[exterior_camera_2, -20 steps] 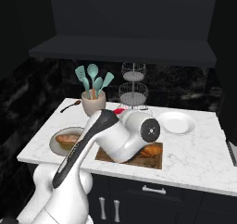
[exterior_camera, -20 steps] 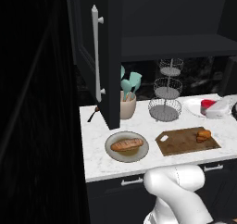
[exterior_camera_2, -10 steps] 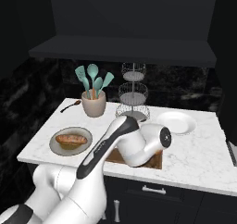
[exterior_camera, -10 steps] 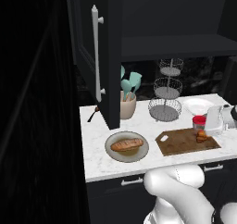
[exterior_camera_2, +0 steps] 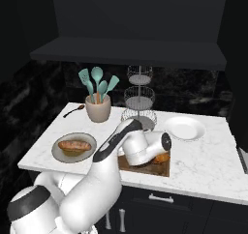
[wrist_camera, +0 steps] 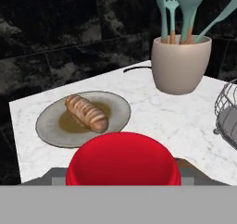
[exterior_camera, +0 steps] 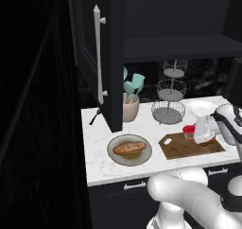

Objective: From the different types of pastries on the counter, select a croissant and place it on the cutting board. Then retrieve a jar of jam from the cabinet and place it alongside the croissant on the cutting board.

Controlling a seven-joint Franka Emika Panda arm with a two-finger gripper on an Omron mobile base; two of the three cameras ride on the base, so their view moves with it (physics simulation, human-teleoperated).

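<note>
Squarely gripped, round red jar of jam (wrist_camera: 122, 159) over flat wooden cutting board (exterior_camera: 189, 147).

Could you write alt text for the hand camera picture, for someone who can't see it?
A red jar of jam fills the near foreground, seen from just behind it. Beyond it on the white marble counter, a long golden loaf lies on a round grey plate, and a beige crock holds teal utensils.

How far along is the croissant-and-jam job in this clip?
Done: the croissant lies on the cutting board. In hand: the end effector grips the red jam jar at the board's back edge; whether it is set down cannot be told. Left: release beside the croissant and withdraw.
</note>
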